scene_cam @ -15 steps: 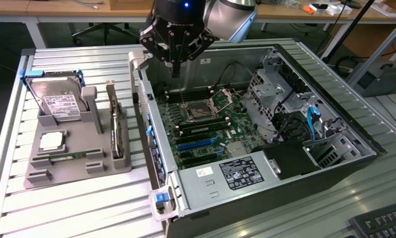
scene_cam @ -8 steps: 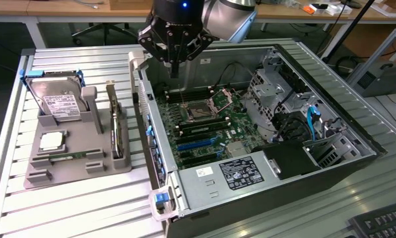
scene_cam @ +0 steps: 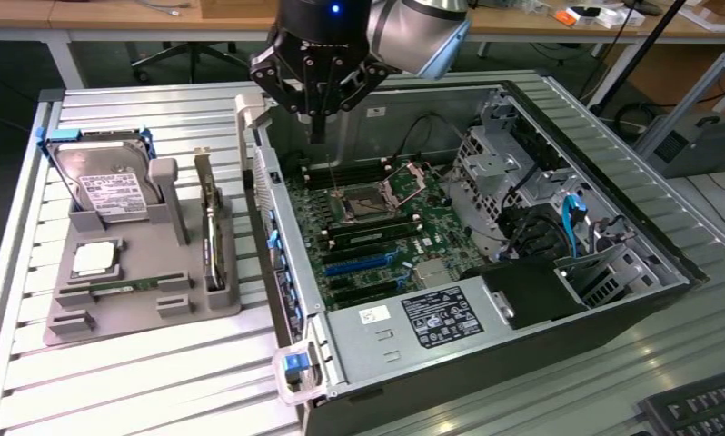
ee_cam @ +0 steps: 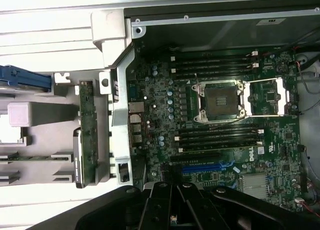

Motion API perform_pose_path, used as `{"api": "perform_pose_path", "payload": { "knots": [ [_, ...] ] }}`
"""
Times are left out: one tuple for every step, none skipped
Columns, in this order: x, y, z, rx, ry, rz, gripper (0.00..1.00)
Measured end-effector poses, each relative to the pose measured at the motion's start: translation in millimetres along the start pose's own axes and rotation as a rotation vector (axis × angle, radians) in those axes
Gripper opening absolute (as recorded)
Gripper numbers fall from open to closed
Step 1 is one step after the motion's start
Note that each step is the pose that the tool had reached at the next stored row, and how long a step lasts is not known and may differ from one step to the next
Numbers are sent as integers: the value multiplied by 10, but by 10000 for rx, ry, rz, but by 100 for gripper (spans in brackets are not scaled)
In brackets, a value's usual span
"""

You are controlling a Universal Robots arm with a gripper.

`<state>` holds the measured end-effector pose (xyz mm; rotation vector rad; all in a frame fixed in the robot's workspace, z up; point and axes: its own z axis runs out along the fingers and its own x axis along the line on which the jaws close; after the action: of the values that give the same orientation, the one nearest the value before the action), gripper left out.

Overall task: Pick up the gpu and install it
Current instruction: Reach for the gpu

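Hovering claw [scene_cam: 319, 134] closed in exterior view; wrist view shows gpu [ee_cam: 86, 135] edge-on.

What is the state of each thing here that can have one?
gripper: shut, holding nothing, over the case.
gpu: on edge in the grey holder, untouched.
computer case: lying flat, side open.
processor socket: open, empty.
hard drive: leaning in the holder.

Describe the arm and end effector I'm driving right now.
The end effector is glossy black, with angular linked fingers tapering to narrow tips and a small blue indicator light on its body. The arm's wrist joint is a rounded silver-grey housing.
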<state>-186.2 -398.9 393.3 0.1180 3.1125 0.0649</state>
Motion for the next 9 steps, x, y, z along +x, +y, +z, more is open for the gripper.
{"api": "perform_pose_path", "payload": {
  "knots": [
    [3,0,0,1,0,0,11],
    [6,0,0,1,0,0,11],
    [8,-1,0,3,-1,0,11],
    [10,-1,0,3,-1,0,11],
    [15,-1,0,4,-1,0,11],
    [16,-1,0,5,-1,-1,11],
    [18,-1,0,6,-1,-1,11],
    [19,-2,-1,8,0,-1,11],
    [21,-2,-1,9,-1,-1,11]
  ]
}}
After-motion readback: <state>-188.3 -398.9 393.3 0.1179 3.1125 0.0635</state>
